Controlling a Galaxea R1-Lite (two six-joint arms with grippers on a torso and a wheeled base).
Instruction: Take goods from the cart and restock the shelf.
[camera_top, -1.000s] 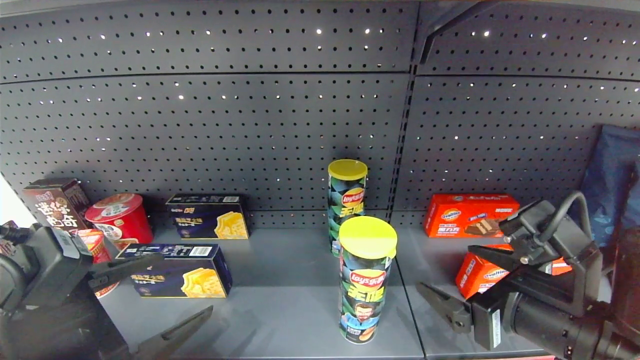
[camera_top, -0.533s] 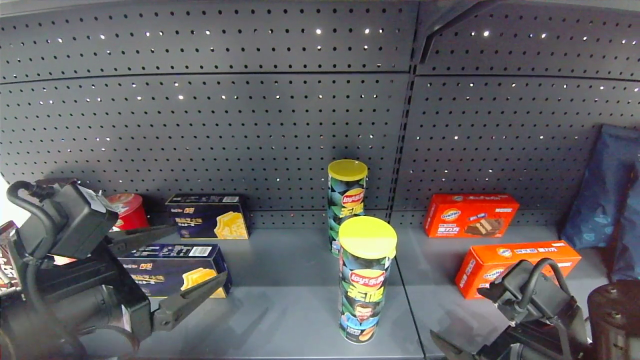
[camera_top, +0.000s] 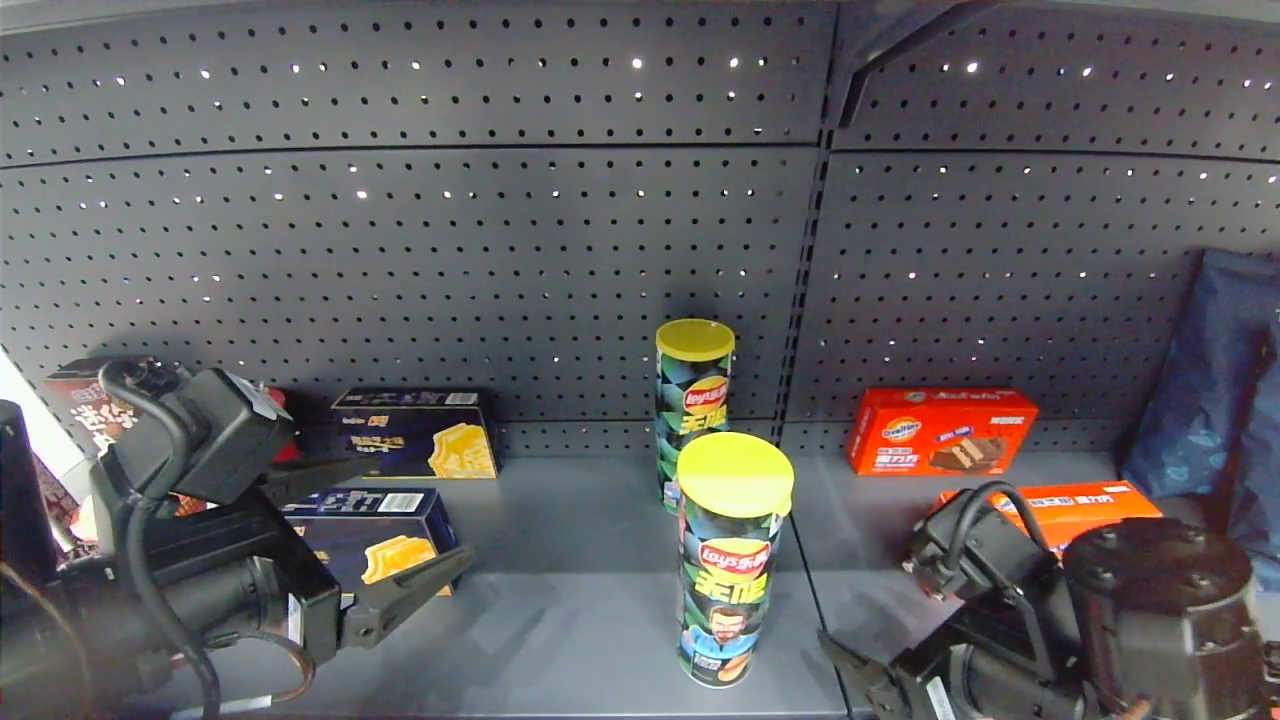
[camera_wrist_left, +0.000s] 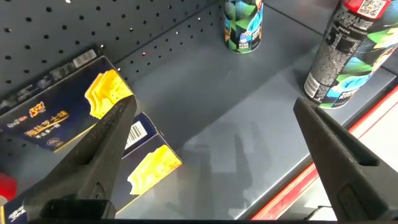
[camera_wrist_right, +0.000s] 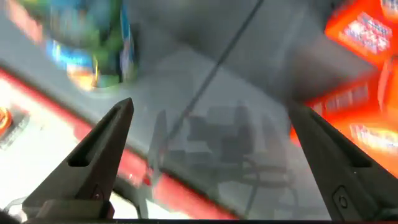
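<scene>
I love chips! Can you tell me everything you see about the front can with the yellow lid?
The can is a tall, round, glossy tube with a flat yellow lid shut on top. Its side is dark with green and blue patches, a red badge, and chips pictured near the bottom. It stands upright near the front edge of the grey shelf, touching only that. A matching can stands behind it, apart.
</scene>
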